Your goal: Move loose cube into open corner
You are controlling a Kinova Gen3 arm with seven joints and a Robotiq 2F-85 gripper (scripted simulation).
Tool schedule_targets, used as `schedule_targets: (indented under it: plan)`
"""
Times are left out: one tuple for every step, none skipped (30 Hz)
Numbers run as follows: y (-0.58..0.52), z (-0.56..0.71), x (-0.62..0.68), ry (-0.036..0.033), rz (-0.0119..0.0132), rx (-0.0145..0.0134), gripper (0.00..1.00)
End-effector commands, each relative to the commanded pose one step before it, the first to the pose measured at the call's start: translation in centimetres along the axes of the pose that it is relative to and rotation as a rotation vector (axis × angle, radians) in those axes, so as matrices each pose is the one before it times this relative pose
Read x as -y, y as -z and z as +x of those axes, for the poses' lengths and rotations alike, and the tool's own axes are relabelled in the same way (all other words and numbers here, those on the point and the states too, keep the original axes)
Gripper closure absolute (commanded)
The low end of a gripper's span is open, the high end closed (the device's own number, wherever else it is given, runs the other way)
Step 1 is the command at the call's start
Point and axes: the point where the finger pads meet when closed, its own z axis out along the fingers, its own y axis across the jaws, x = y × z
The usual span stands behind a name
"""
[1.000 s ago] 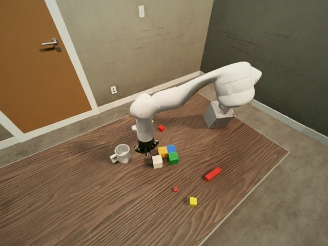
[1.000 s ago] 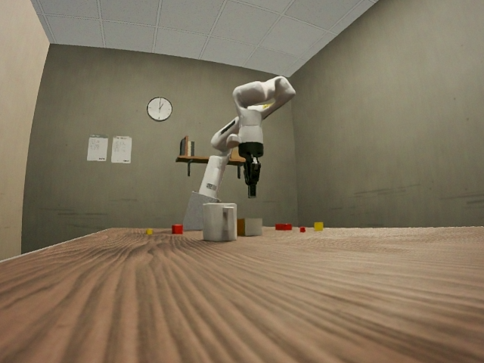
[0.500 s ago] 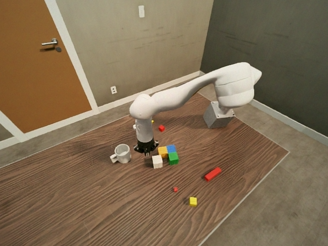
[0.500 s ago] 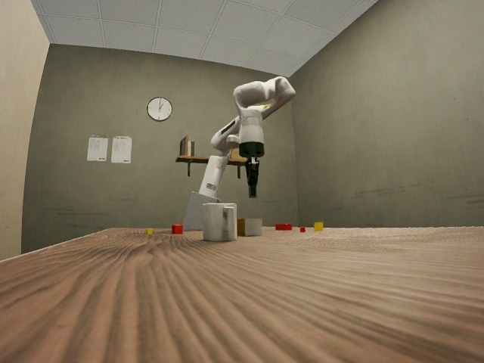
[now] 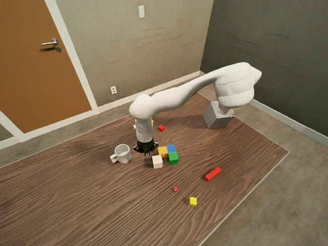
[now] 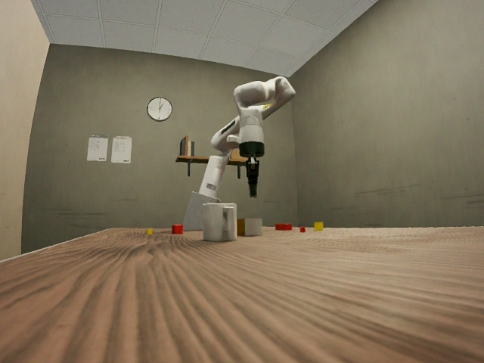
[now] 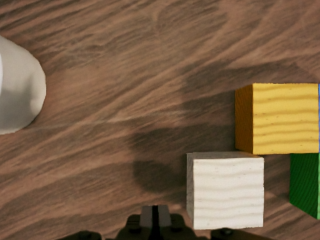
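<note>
While our gripper hangs clenched on nothing above the counter, white cube sits out of square.

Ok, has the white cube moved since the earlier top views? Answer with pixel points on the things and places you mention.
No. The white cube (image 5: pixel 157 161) (image 7: pixel 228 194) sits at the same spot beside the green cube (image 5: pixel 173 158) (image 7: pixel 306 182), gap unchanged.
</note>
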Motion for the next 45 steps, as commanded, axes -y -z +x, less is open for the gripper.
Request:
schedule_targets:
  plan:
    - [0.118,-0.156,-0.006,-0.00510,-0.00341,0.00126,0.90]
    - [0.000,0.001,-0.001,-0.00030,-0.00001,0.00000,0.90]
    - [0.000,0.000,0.000,0.00000,0.00000,0.00000,0.90]
    - [0.000,0.000,0.000,0.00000,0.00000,0.00000,0.90]
    - [0.000,0.002,-0.002,-0.00020,-0.00002,-0.00001,0.90]
    - [0.000,0.000,0.000,-0.00005,0.00000,0.00000,0.90]
    - [0.000,0.000,0.000,-0.00001,0.00000,0.00000,0.90]
    - [0.000,0.000,0.000,0.00000,0.00000,0.00000,0.90]
    - [0.000,0.000,0.000,0.00000,0.00000,0.00000,0.90]
    - [-0.003,0.000,0.000,0.00000,0.00000,0.00000,0.90]
    - [-0.008,0.000,0.000,0.00000,0.00000,0.00000,0.90]
    - [-0.015,0.000,0.000,0.00000,0.00000,0.00000,0.90]
    - [-0.023,0.000,0.001,0.00000,0.00000,0.00000,0.90]
    - [-0.034,0.000,0.001,0.00000,0.00000,0.00000,0.90]
    - [-0.046,0.000,0.000,-0.00001,-0.00001,-0.00001,0.90]
    - [-0.058,0.000,0.000,-0.00002,-0.00002,-0.00001,0.90]
    - [-0.072,0.000,0.001,-0.00002,-0.00002,-0.00001,0.90]
    - [-0.087,0.000,0.001,-0.00002,-0.00002,-0.00001,0.90]
    - [-0.102,0.000,0.001,-0.00002,-0.00002,-0.00002,0.90]
    - [0.000,0.000,0.000,0.00000,0.00000,0.00000,0.90]
    - [0.000,0.000,0.000,0.00000,0.00000,0.00000,0.90]
    - [-0.116,0.000,0.001,-0.00003,-0.00001,-0.00001,0.90]
    - [-0.130,-0.002,0.003,0.00006,0.00002,0.00001,0.90]
    - [-0.145,-0.001,0.002,0.00003,0.00001,0.00000,0.90]
    - [-0.160,-0.001,0.002,0.00004,0.00002,0.00000,0.90]
    - [-0.175,-0.004,0.006,0.00013,0.00005,0.00002,0.90]
    - [-0.190,-0.003,0.004,0.00009,0.00004,0.00001,0.90]
    - [-0.204,-0.003,0.005,0.00010,0.00004,0.00001,0.90]
    - [-0.217,-0.004,0.006,0.00014,0.00006,0.00002,0.90]
    - [-0.230,-0.003,0.005,0.00011,0.00005,0.00002,0.90]
    - [-0.242,-0.005,0.007,0.00017,0.00007,0.00003,0.90]
    - [-0.254,-0.004,0.006,0.00012,0.00005,0.00002,0.90]
    - [-0.264,-0.006,0.008,0.00018,0.00007,0.00003,0.90]
    - [-0.273,-0.004,0.006,0.00014,0.00006,0.00003,0.90]
    - [-0.280,-0.005,0.007,0.00016,0.00006,0.00003,0.90]
    - [-0.285,-0.005,0.007,0.00015,0.00006,0.00003,0.90]
    - [0.000,0.000,0.000,0.00000,0.00000,0.00000,0.90]
    - [0.000,0.000,0.000,0.00000,0.00000,0.00000,0.90]
    - [-0.297,0.032,-0.029,-0.00098,-0.00036,-0.00019,0.90]
    - [-0.290,-0.022,0.024,0.00068,0.00025,0.00014,0.90]
    - [-0.294,-0.015,0.016,0.00046,0.00017,0.00010,0.90]
    - [-0.295,-0.009,0.011,0.00028,0.00010,0.00006,0.90]
    - [-0.295,-0.004,0.006,0.00012,0.00004,0.00003,0.90]
    - [-0.293,-0.003,0.004,0.00009,0.00003,0.00003,0.90]
    - [-0.290,-0.004,0.005,0.00011,0.00004,0.00003,0.90]
